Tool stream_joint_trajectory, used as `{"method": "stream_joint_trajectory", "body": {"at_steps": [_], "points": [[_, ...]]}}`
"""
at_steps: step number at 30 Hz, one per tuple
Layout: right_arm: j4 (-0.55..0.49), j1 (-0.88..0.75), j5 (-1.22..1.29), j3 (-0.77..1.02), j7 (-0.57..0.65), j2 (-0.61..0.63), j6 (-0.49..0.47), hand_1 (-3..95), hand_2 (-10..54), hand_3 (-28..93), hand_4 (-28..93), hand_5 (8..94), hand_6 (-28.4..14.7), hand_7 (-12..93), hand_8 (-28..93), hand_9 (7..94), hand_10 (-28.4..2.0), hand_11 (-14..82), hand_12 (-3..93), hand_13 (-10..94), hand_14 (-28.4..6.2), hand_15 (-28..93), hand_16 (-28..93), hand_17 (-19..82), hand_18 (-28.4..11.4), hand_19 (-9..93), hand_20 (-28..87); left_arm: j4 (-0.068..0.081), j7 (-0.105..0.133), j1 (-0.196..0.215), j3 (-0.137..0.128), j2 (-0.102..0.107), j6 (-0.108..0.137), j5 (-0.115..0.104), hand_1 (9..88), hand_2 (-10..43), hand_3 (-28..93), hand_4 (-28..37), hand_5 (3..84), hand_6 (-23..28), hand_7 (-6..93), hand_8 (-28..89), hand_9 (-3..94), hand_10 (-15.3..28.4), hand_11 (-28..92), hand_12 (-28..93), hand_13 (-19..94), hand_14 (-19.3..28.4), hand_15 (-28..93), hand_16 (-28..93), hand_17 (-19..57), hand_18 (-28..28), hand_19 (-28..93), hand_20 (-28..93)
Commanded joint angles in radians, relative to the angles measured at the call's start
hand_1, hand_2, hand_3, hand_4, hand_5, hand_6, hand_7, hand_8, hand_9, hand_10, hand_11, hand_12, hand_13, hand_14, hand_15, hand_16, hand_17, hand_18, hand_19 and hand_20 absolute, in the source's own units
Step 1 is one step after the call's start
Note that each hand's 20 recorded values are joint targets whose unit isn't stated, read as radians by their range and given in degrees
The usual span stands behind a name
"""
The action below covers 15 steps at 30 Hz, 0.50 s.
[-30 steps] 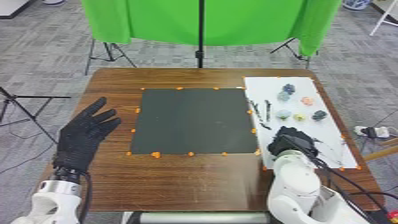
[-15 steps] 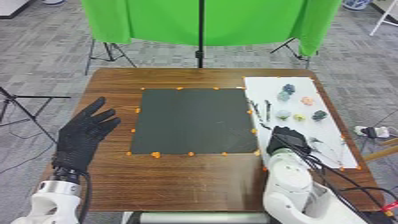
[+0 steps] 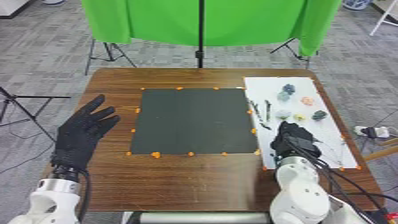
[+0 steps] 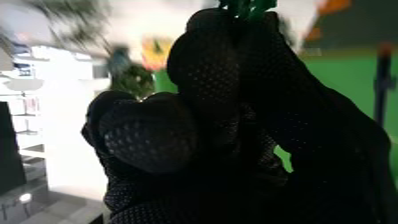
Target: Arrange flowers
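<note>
Head view. Item: my right hand [image 3: 296, 138], over the white sheet [image 3: 274, 82], between its left and right edges and nearer the near edge. Change: it has shifted a little toward the far edge over the last second, with the forearm swung round behind it; the fingertips now point at the pale bloom left of the yellow one. Item: the blooms, whose layout is unchanged: dark blue [image 3: 290, 88] toward the far edge, pale blue [image 3: 283, 96] just beside it, pink flower [image 3: 307, 100] toward the right edge, dark green bloom [image 3: 319, 115] right of the yellow one. Item: dark stems [image 3: 267, 107], lying along the sheet's left edge. Item: black mat [image 3: 194, 120], left of the sheet, no flower laid on it. Item: my left hand [image 3: 82, 135], at the table's left edge, fingers straight, thumb apart; waiting, I judge.

Right wrist view. Item: green sprig [image 4: 249, 6], clamped between my fingertips. Whether its lower end touches the sheet, I cannot tell. Meaning for the task: a first piece looks gripped, the arrangement hardly begun. Next, I judge, a clean lift and a carry left to the mat; so thin a piece could turn or slip in the glove, or brush the neighbouring blooms.
</note>
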Motion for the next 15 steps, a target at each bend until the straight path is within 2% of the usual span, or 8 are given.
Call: {"method": "stream_joint_trajectory", "body": {"at_steps": [1,6,7,10,12,13,14,15], "points": [[-0.053,0.076,-0.032,-0.01,-0.062,-0.038,0.047,56.8,-9.5,74,-28,88.5,-6.3,26,22,88.7,-13.6,52.6,21.4,89,-7.9,70,18,51,-25.5,93,43,-0.009,0.032,0.021,0.005,0.027,0.018,-0.011,25.5,5.6,78,-22.1,36.6,8.2,13.0,-10,36.1,20.8,25,12,27,28.3,53,-8,-7.8,28.4,57,-2],[0.006,0.233,-0.017,-0.099,-0.187,-0.196,0.002,56.7,-9.5,74,-28,88.8,-6.3,26,23,88.8,-13.5,52.7,21.5,89,-7.9,70,19,52,-25.6,93,44,-0.02,0.02,0.01,-0.014,0.034,0.029,-0.009,25.5,5.6,78,-22.2,36.6,8.2,13.1,-10,36.1,20.8,25,12,27,28.4,53,-8,-7.9,28.4,57,-2],[0.028,0.278,-0.012,-0.136,-0.196,-0.221,0.012,56.7,-9.5,74,-28,88.8,-6.3,26,23,88.8,-13.5,52.8,21.5,89,-8.0,70,19,52,-25.7,93,44,-0.017,0.007,-0.009,-0.014,0.033,0.025,-0.007,25.5,5.6,78,-22.2,36.5,8.2,13.1,-10,36.1,20.9,25,12,27,28.4,54,-8,-7.8,28.4,57,-2],[0.114,0.401,-0.011,-0.225,-0.224,-0.306,0.023,56.6,-9.5,75,-28,88.9,-6.3,26,23,88.8,-13.5,52.9,21.5,89,-8.0,70,19,51,-25.7,93,44,-0.005,-0.003,-0.068,0.008,0.042,0.017,-0.007,25.5,5.5,78,-22.2,36.5,8.2,13.0,-10,36.1,20.9,26,12,27,28.4,54,-8,-7.5,28.4,58,-1],[0.183,0.455,-0.001,-0.258,-0.26,-0.381,0.007,56.5,-9.5,75,-28,88.9,-6.3,26,23,88.8,-13.5,52.9,21.5,89,-8.0,70,19,51,-25.7,93,44,-0.007,-0.014,-0.086,0.01,0.049,0.018,-0.004,25.5,5.6,78,-22.3,36.5,8.2,13.0,-10,36.0,20.9,26,12,27,28.4,54,-8,-7.3,28.4,59,-1],[0.224,0.475,-0.01,-0.274,-0.287,-0.419,0.007,56.5,-9.5,75,-28,88.9,-6.2,26,23,88.8,-13.4,53.0,21.5,89,-8.0,70,19,51,-25.8,93,45,-0.012,-0.01,-0.086,0.009,0.059,0.024,-0.006,25.5,5.6,78,-22.3,36.4,8.2,13.1,-10,36.0,20.9,26,12,27,28.4,54,-8,-7.3,28.4,59,-1],[0.258,0.49,-0.007,-0.287,-0.304,-0.447,-0.003,56.5,-9.5,75,-28,88.9,-6.2,26,23,88.7,-13.4,53.1,21.5,89,-8.0,71,19,51,-25.8,93,45,-0.016,-0.032,-0.091,0.0,0.056,0.013,0.0,25.5,5.7,78,-22.3,36.4,8.2,13.0,-10,36.1,20.9,26,12,27,28.4,54,-8,-7.3,28.4,59,-1],[0.287,0.5,0.01,-0.293,-0.311,-0.482,-0.027,56.5,-9.5,75,-28,88.9,-6.3,26,23,88.7,-13.4,53.1,21.5,89,-8.0,71,19,51,-25.7,93,45,-0.017,-0.033,-0.097,0.004,0.066,0.017,0.003,25.6,5.7,78,-22.4,36.4,8.2,13.0,-10,36.0,20.9,26,12,27,28.4,54,-8,-7.1,28.4,59,-1]]}}
